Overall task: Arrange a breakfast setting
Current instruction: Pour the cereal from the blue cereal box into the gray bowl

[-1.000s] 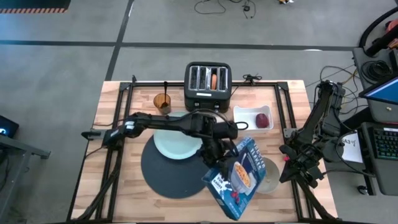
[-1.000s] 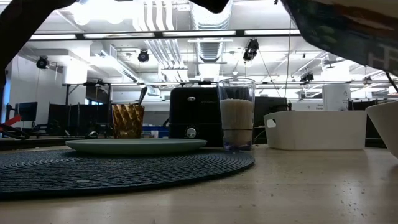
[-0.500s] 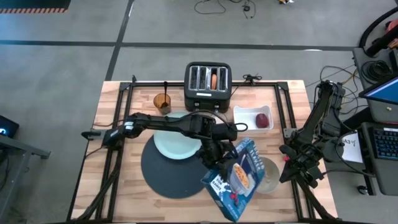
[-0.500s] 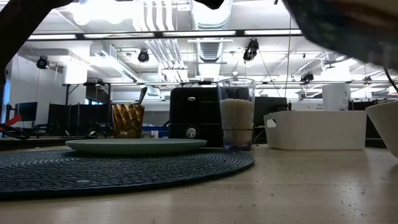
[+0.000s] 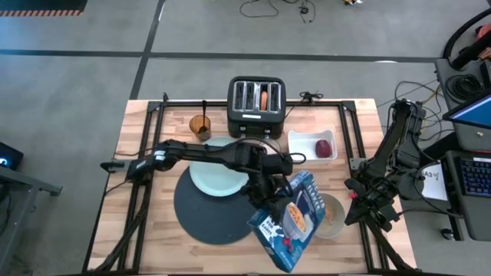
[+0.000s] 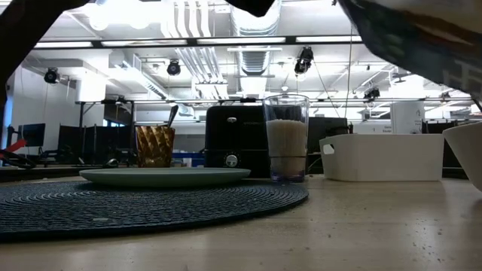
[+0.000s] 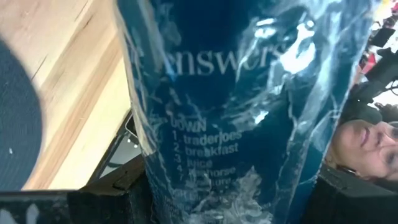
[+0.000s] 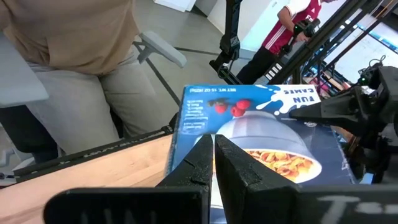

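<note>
At centre frame the left gripper clamps a tilted cereal box over the bowl. Plate on placemat; fruit in tray; bagel in toaster. Right gripper, lower right, fingers together, empty.

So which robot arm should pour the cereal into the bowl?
The left one. Its hand already holds the blue cereal box, tilted right over the beige bowl. The right hand waits above the table's right side, shut and empty.
</note>
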Controlling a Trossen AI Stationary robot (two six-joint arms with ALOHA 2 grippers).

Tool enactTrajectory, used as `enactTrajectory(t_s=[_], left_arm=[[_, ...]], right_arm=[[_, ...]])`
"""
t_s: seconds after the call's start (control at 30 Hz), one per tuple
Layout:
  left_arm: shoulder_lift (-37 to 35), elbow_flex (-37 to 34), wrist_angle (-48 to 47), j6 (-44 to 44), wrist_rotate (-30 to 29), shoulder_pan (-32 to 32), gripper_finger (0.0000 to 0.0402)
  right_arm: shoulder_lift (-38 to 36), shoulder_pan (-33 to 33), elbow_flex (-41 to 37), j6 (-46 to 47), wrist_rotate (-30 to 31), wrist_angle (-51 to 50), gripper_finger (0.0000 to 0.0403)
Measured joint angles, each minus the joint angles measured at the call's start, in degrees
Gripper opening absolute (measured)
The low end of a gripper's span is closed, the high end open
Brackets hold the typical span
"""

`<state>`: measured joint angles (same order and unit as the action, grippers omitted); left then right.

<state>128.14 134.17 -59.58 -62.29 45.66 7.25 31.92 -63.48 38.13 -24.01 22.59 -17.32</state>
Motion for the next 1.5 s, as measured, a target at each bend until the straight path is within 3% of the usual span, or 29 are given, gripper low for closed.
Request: enactTrajectory(t_s=[0.47, 1.5], left_arm=[[0.1, 0.0, 1.8, -3.1, 0.0, 0.4, 0.0241], [0.2, 0.1, 0.6, -1.0, -1.4, 1.3, 0.0241]], right_arm=[[0.0, 0.0, 0.0, 0.0, 0.0, 0.0, 0.0009], [0.0, 0.0, 0.0, 0.0, 0.0, 0.0, 0.0009]])
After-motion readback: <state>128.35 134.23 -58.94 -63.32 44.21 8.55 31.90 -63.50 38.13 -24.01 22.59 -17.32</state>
